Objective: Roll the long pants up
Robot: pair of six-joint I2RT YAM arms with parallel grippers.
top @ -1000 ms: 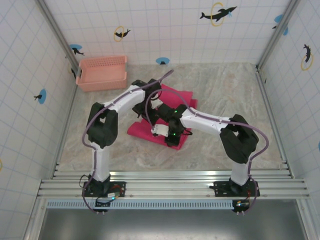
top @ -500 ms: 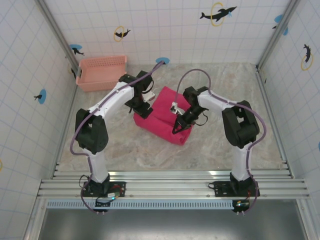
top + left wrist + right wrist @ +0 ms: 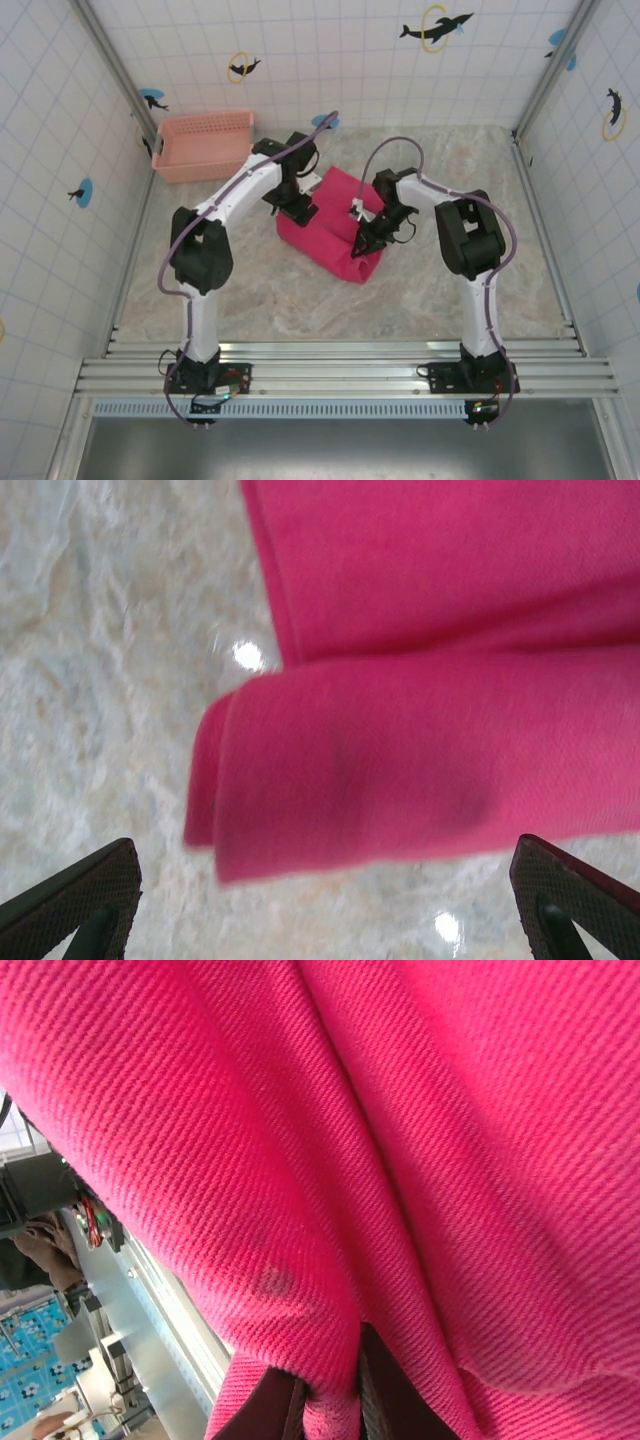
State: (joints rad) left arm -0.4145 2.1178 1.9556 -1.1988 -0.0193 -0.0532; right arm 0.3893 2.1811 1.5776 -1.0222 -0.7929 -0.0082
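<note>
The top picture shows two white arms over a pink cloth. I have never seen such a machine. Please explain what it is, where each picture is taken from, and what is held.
These are two robot arms bolted at the near edge of a table. The top picture comes from a fixed camera above and behind them; the two close pictures come from cameras on their wrists. On the table lie the long pants, folded over, and a pale basket. The left tool is wide open, holding nothing. The right tool pinches a fold of the pants.
</note>
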